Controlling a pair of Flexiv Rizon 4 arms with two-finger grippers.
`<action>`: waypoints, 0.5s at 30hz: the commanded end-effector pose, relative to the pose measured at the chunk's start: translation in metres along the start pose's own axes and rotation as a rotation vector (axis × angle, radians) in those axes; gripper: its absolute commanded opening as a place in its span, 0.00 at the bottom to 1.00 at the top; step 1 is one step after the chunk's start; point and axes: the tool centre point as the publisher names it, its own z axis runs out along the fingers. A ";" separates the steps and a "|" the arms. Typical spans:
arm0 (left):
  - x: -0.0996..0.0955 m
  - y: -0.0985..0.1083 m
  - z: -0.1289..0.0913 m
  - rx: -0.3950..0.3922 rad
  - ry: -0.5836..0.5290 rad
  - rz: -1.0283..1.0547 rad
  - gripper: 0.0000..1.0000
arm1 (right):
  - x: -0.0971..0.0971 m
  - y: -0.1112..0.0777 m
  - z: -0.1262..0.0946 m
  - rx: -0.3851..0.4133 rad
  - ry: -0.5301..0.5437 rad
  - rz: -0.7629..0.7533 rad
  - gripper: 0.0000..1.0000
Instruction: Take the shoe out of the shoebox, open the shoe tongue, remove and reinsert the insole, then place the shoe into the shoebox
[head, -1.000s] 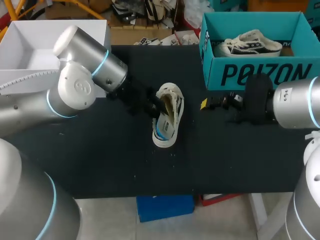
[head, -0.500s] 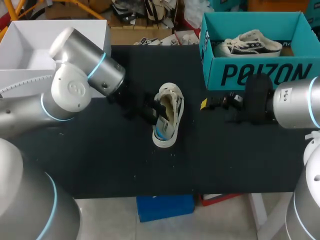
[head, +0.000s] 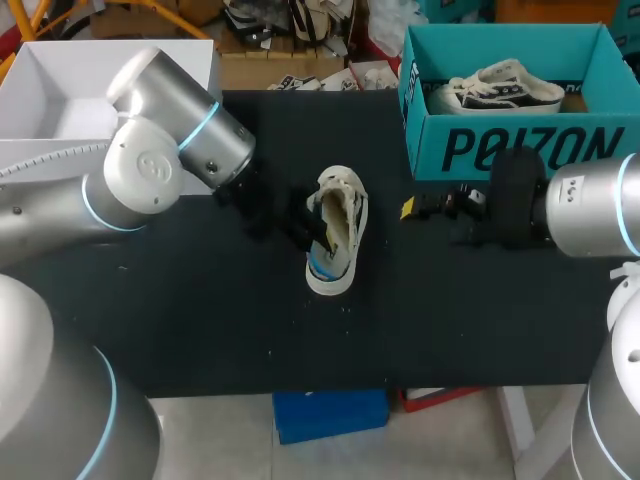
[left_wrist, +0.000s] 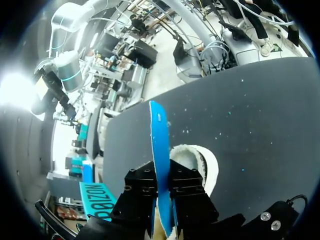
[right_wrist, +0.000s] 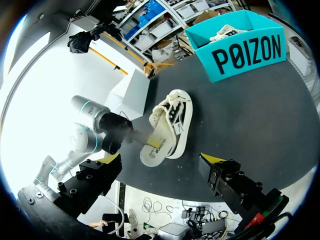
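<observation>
Cream canvas shoe out of teal cardboard shoebox; left gripper pinches thin blue insole btwn its fingers, half out; right gripper wide; reboxing not yet done.

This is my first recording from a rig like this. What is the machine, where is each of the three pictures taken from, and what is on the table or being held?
The machine is two robot arms at a black table. Each arm ends in a two-fingered pincer. The head view looks down from above and behind the robot. The two round pictures come from a camera on each wrist, looking out along the fingers.

A pale shoe lies in the middle of the table. At the far right stands a teal shoebox with a second shoe inside.

The left pincer is shut on a blue insole, holding it on edge right at the pale shoe's opening. The right pincer is open and holds nothing. It sits between the pale shoe and the shoebox.
</observation>
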 end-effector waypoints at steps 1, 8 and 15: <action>0.001 0.002 0.004 -0.006 -0.002 0.001 0.00 | 0.001 0.000 0.001 0.000 -0.002 0.000 1.00; 0.003 0.008 0.004 -0.030 -0.013 -0.002 0.00 | 0.001 0.000 0.001 0.000 -0.002 0.000 1.00; 0.004 0.013 0.005 -0.045 -0.019 -0.006 0.00 | 0.001 0.000 0.001 0.000 -0.002 0.000 1.00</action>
